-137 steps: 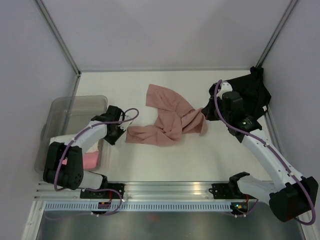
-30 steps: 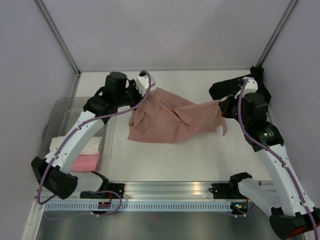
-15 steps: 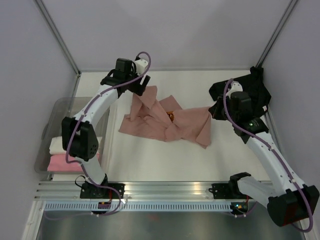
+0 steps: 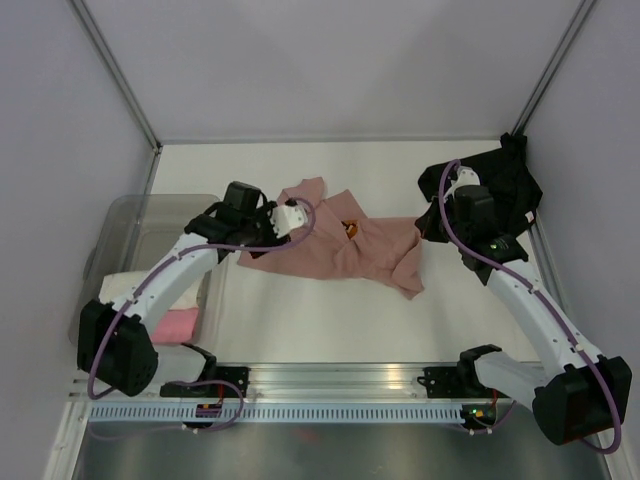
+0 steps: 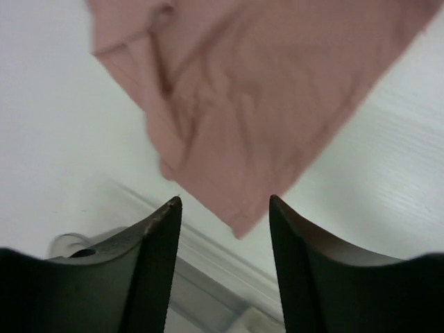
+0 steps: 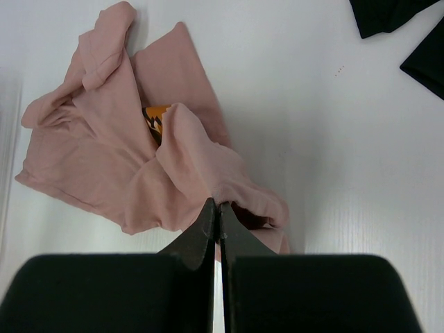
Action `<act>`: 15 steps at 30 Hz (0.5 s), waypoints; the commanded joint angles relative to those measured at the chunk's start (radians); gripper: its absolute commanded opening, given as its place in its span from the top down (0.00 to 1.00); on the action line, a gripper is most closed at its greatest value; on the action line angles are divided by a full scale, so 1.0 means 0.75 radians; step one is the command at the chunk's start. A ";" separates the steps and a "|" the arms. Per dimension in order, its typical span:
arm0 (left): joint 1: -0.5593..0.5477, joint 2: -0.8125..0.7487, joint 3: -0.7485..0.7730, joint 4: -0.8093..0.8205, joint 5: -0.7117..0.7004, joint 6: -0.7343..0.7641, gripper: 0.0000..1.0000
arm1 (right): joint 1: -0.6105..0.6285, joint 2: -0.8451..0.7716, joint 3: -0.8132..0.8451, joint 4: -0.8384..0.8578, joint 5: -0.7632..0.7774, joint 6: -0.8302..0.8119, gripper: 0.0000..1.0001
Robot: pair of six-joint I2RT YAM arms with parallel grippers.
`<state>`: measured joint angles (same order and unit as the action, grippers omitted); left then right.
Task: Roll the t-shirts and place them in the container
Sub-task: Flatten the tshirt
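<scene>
The salmon-pink t-shirt (image 4: 340, 245) lies crumpled and spread at the table's middle, with a small orange print (image 4: 350, 227) showing. My left gripper (image 4: 287, 222) is open over its left part; in the left wrist view the shirt (image 5: 257, 104) fills the top and one corner reaches down between the open fingertips (image 5: 223, 208). My right gripper (image 4: 430, 226) is shut on a raised fold at the shirt's right edge, as the right wrist view (image 6: 218, 205) shows. The black t-shirt (image 4: 500, 180) lies bunched at the far right corner.
The translucent grey bin (image 4: 150, 215) stands at the left, holding a cream roll (image 4: 125, 285) and a bright pink roll (image 4: 170, 325). Grey walls with metal posts close the back and sides. An aluminium rail (image 4: 340, 380) runs along the near edge.
My left gripper has come back from the far side toward me and stands open over the shirt's left part. The shirt lies lower and flatter. The right gripper has barely moved.
</scene>
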<state>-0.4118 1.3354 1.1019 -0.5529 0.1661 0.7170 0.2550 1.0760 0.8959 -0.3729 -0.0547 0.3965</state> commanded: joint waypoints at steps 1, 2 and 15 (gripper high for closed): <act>-0.011 0.107 -0.176 -0.122 -0.098 0.396 0.38 | -0.003 0.009 0.010 0.051 0.006 -0.007 1.00; -0.013 0.136 -0.185 -0.114 -0.194 0.406 0.34 | -0.003 0.011 0.014 0.051 0.003 -0.007 1.00; -0.013 0.508 -0.084 -0.101 -0.399 0.545 0.22 | -0.003 0.003 -0.012 0.059 -0.029 -0.015 1.00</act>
<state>-0.4221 1.6779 1.0195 -0.6254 -0.0746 1.0462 0.2550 1.0878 0.8898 -0.3634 -0.0643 0.3943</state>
